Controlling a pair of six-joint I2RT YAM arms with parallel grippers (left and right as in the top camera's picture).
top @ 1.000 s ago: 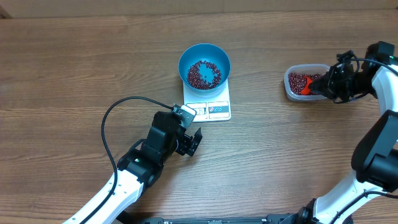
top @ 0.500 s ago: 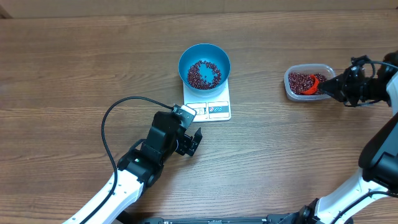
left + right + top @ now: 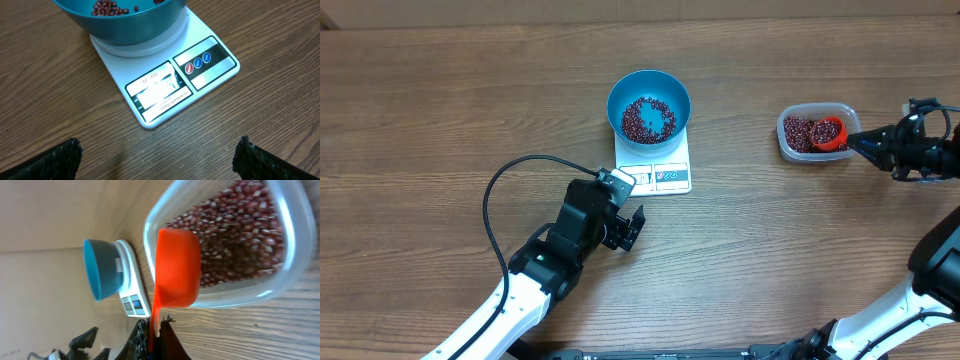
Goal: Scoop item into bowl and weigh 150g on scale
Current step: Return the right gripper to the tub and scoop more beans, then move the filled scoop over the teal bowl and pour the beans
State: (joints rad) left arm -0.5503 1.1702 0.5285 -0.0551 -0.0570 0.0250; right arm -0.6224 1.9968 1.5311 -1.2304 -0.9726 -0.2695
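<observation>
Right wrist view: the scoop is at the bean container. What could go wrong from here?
1. The right gripper pinches only the thin handle of the orange scoop; it could twist and spill beans on the carry to the bowl.
2. The scale display is washed out by glare in the left wrist view, so overshooting may go unnoticed.

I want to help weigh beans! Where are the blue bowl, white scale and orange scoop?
Round blue bowl (image 3: 618, 95): overhead view, inner wall.
Flat white rectangular scale (image 3: 160, 95): left wrist view, display panel.
Orange plastic scoop (image 3: 177, 265): right wrist view, cup.
</observation>
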